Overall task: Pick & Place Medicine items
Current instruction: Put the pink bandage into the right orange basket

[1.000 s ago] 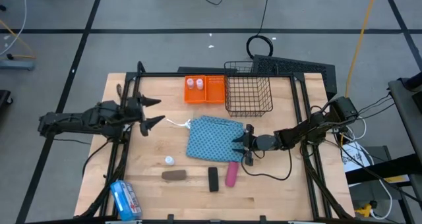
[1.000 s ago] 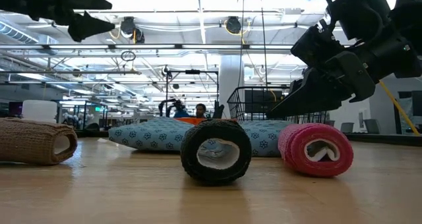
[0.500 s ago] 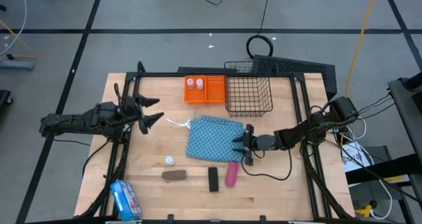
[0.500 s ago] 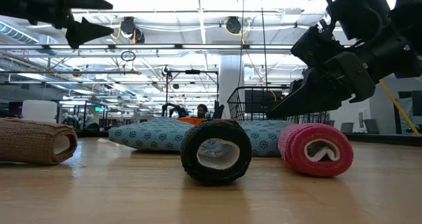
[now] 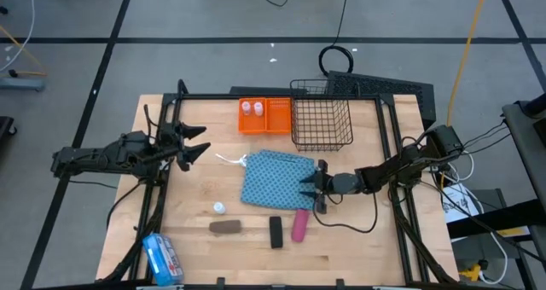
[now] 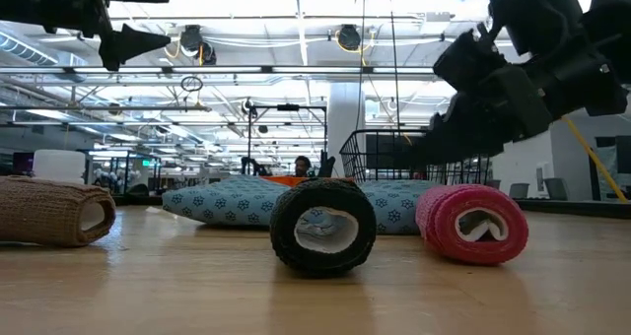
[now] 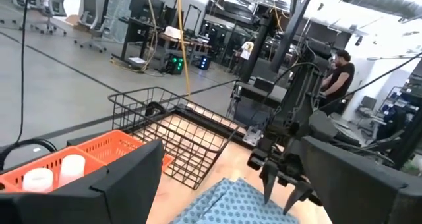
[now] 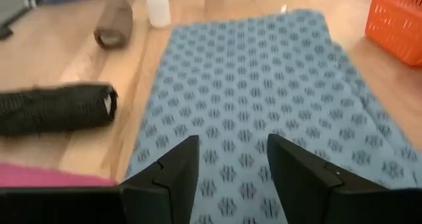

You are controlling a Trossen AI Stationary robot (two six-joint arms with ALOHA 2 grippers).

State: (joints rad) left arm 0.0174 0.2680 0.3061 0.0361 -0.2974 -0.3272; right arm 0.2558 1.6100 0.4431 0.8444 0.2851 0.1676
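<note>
A pink roll [image 5: 299, 225], a black roll [image 5: 276, 232], a brown roll [image 5: 226, 227] and a small white bottle [image 5: 219, 208] lie on the wooden table near its front. Two white bottles [image 5: 252, 109] stand in an orange tray [image 5: 275, 117] at the back. My right gripper [image 5: 309, 190] hovers open over the right edge of the blue patterned cloth [image 5: 275, 179], just beyond the pink roll, with nothing between its fingers [image 8: 173, 174]. My left gripper [image 5: 194, 145] is raised over the table's left side, open and pointing level toward the right.
A black wire basket [image 5: 322, 124] stands beside the orange tray at the back. A blue and white packet [image 5: 160, 258] lies at the front left corner. Bare wood lies between the cloth and the left arm.
My left gripper has rolled a little about its own pointing line while staying in place, still open. Nothing on the table has moved.
</note>
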